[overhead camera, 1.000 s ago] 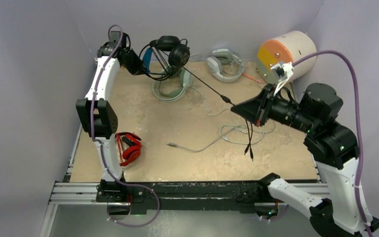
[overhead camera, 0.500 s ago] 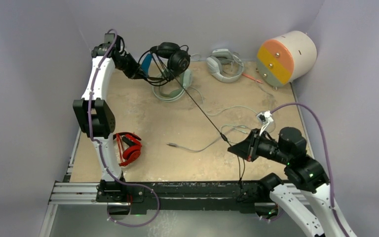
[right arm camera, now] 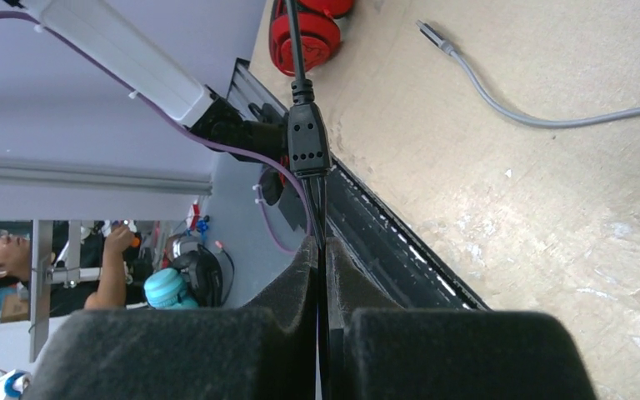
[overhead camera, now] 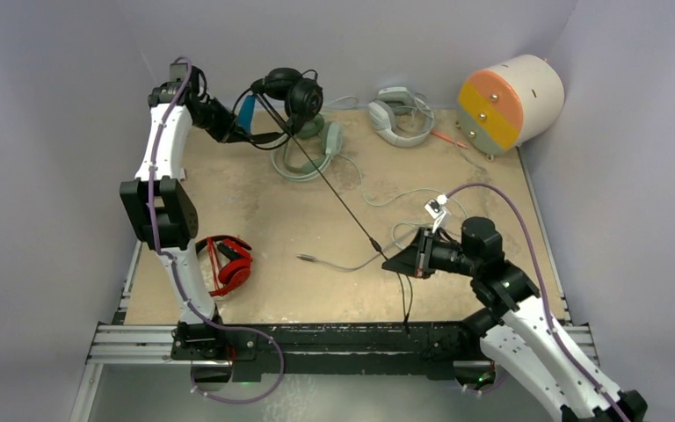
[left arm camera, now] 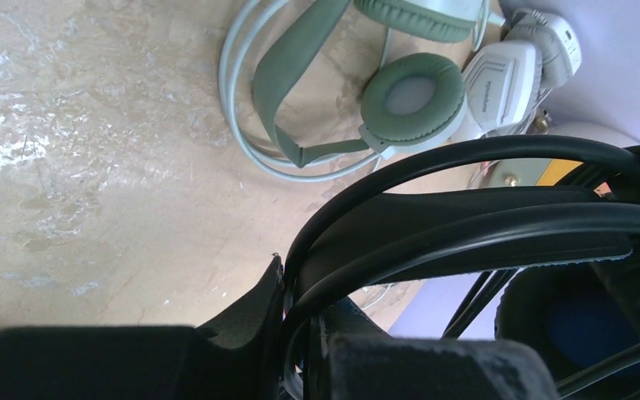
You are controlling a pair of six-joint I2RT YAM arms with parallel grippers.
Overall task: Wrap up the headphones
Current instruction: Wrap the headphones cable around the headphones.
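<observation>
Pale lilac walls (overhead camera: 70, 88) close round a tan tabletop (overhead camera: 255, 202). At its far left the left claw (overhead camera: 228, 132) is clenched on the headband of the black headset (overhead camera: 286, 92), holding it clear of the surface with its blue-lined cups toward the back wall. In the wrist view the band arcs straight out from between the pinched pads (left arm camera: 217, 342).

From that headset a black cable (overhead camera: 334, 189) runs taut and diagonal down to the right claw (overhead camera: 397, 262). This claw is squeezed tight on the cable just behind the splitter block (right arm camera: 308, 142) (two thin tails drop from the claw toward the dark rail (overhead camera: 334, 338) at the near edge).

Under the raised headset the mint-green headset (overhead camera: 308, 154) lies flat on the table. To its right, near the back wall, is the grey-white headset (overhead camera: 400, 114). The red-and-black headset (overhead camera: 228, 264) sits by the left arm's lower link. A pale lead (overhead camera: 343, 262) with a plug curls across the middle.

Against a second ago, the right claw has dropped from mid-air in front of the orange-and-green drum (overhead camera: 510, 97) to a lower spot, still in the air, nearer the front edge. The left claw has drawn the headset slightly leftward, and the stretched run of cable looks longer.

Some things are hard to make out. The tails' ends vanish against the rail, and the left claw's tips are buried behind the band in the wrist view. Which headset the pale lead belongs to cannot be traced.
</observation>
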